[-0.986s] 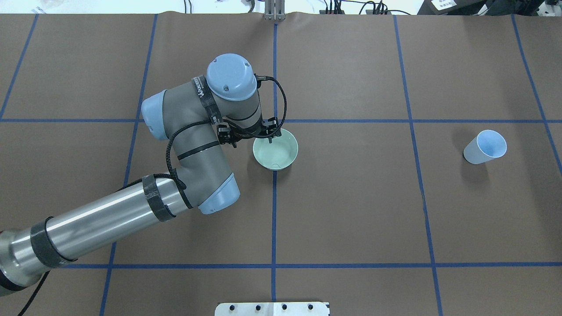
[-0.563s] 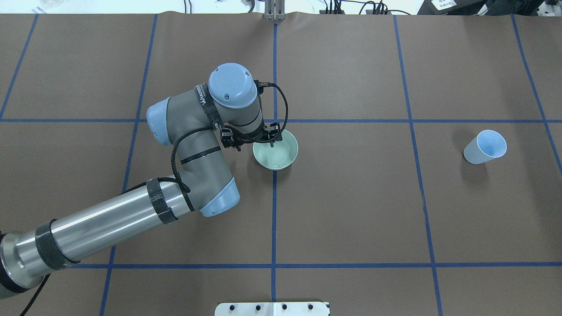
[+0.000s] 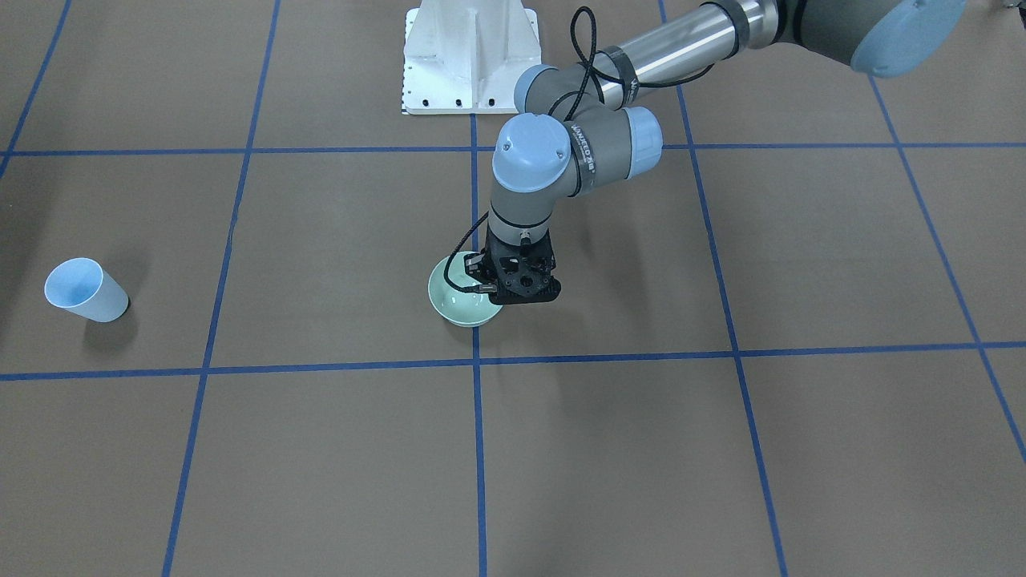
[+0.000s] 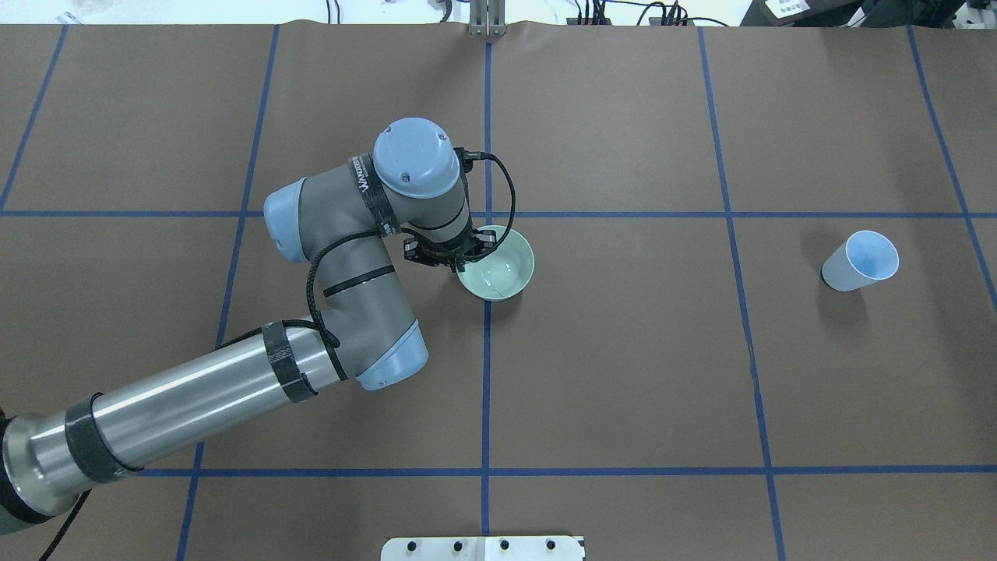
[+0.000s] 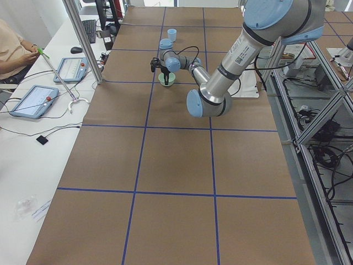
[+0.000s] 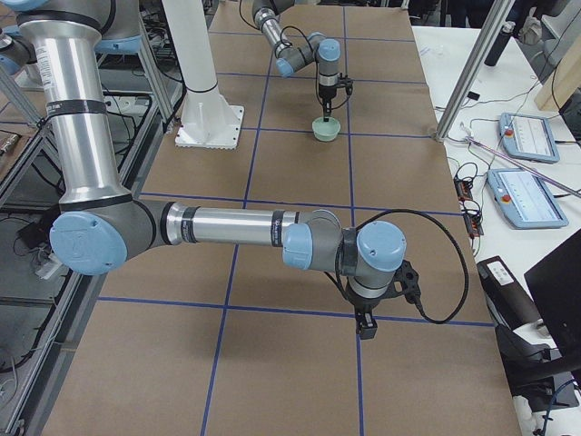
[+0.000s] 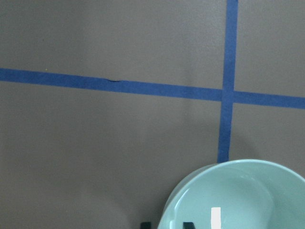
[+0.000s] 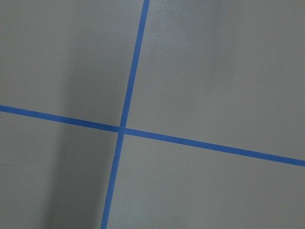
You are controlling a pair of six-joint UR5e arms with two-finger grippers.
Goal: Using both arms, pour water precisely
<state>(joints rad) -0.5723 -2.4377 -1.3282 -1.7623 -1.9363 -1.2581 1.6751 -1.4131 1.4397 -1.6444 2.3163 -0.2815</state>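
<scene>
Left gripper [image 4: 459,263] sits at the rim of the bowl [image 4: 525,251] on the robot's-left side, one finger inside and one outside. It is still closing on the rim. Right arm [image 6: 227,227] shows only in the right-side view, with the right gripper [image 6: 366,325] pointing down over the table [image 6: 300,381]. You can't tell from there how its jaws stand. Bowl is mid-table, mouth up. Cup [image 4: 857,263] stands well apart from it, straight toward the robot's right, so I'd judge the right arm your nearer reach for it. Water [image 4: 498,273] is in the bowl, just faint glints.
</scene>
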